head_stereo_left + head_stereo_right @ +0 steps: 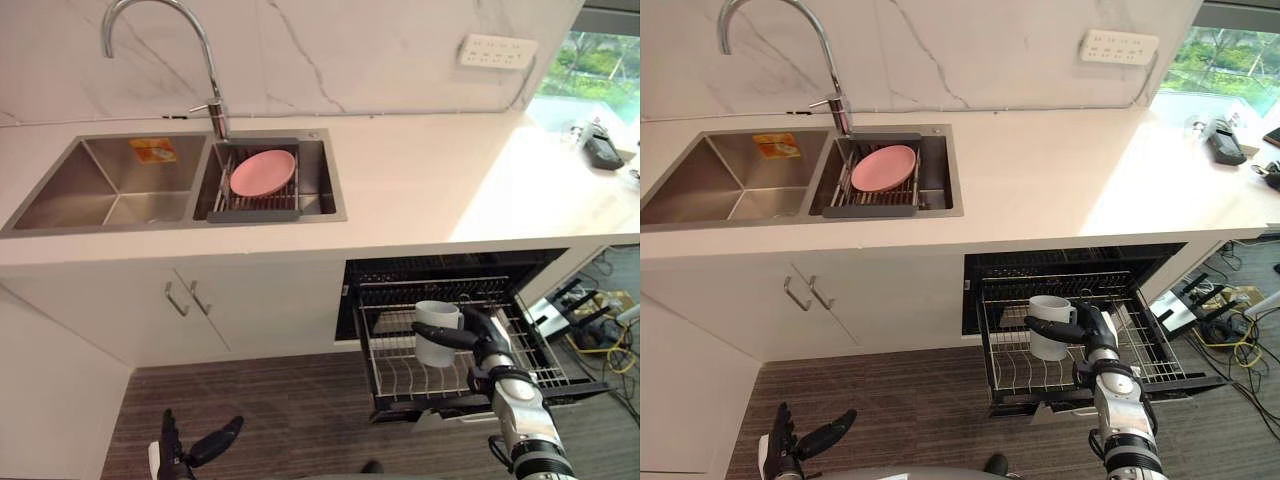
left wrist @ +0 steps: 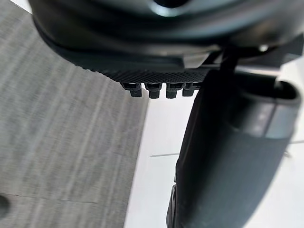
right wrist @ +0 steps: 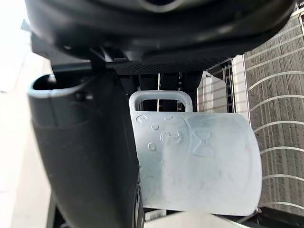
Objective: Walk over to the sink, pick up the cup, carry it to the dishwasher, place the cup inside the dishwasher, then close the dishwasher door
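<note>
1. Your left hand hung low over the floor, well to the left of the dishwasher rack. Its fingers were relaxed and held nothing, and it was by far the farther hand from the work.
2. The sink sat in the counter, up and to the left of the rack. A pink plate lay in the basin on the side nearer the rack.
3. The dishwasher stood open under the counter, with the rack drawn out toward you.
4. The cup was over the middle of the rack, upright with its mouth up, so its long axis ran vertical. You could not tell whether its base had met the wires.
5. Your right hand was just right of the cup, over the rack's right half. Its fingers were clenched on the cup, the thumb lay across the near side, and the wrist view showed the handle tucked toward the palm.
6. The cup therefore lay to the left of your fingers. The placing looked to turn on lowering it straight down along that axis, then opening the fingers and drawing away to the right. Closing the dishwasher was not yet done.
</note>
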Tool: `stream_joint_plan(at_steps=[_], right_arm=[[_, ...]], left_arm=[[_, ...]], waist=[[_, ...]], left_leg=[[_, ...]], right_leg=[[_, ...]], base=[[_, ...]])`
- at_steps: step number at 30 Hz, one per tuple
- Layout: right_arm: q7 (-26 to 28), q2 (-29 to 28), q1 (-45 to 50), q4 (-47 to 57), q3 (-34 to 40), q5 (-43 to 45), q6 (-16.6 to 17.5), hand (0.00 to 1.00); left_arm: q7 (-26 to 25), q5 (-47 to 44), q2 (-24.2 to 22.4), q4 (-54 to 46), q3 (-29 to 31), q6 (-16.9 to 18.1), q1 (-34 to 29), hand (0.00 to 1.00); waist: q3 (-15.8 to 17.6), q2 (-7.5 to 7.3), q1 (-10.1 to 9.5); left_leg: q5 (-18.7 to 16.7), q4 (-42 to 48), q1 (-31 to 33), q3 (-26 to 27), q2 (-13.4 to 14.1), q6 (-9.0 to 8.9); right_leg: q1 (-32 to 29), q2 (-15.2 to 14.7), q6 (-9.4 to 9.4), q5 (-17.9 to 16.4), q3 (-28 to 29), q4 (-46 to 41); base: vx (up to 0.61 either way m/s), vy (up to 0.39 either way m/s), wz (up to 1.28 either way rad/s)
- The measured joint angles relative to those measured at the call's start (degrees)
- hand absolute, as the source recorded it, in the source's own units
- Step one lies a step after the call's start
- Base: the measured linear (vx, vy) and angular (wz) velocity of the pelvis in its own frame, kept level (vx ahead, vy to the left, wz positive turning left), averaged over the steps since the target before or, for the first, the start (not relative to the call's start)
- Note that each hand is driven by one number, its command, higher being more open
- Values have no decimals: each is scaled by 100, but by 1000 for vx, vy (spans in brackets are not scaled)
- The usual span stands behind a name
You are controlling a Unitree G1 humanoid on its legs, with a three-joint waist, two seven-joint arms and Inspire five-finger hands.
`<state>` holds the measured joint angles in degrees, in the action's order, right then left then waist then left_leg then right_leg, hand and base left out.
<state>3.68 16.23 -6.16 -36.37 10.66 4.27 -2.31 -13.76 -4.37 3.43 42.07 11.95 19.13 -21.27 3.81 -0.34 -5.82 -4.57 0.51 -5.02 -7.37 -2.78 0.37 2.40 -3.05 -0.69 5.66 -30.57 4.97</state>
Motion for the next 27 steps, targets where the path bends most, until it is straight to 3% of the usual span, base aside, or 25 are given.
stream_joint_plan(at_steps=[10,16,27], right_arm=[[22,114,-835,-2059,-95,-162,-12,0],[-69,133,-1081,-2596,-91,-215,-52,0],[-356,133,-1392,-2854,279,-136,-266,0]], left_arm=[[147,102,15,274,-32,-141,-4,100],[282,94,36,334,-134,-135,28,100],[322,46,163,364,-463,-70,100,100]], waist=[[132,-18,-313],[233,-4,-445],[317,31,-449]], left_leg=[[261,-268,48,-411,-45,-32],[462,-493,50,-749,-76,-86],[591,-565,67,-933,-140,-164]], right_leg=[[63,-117,33,-24,-527,-5],[93,-182,80,-58,-868,-7],[148,-315,159,-158,-1138,-146]], base=[[-3,25,28],[30,26,31],[21,30,17]])
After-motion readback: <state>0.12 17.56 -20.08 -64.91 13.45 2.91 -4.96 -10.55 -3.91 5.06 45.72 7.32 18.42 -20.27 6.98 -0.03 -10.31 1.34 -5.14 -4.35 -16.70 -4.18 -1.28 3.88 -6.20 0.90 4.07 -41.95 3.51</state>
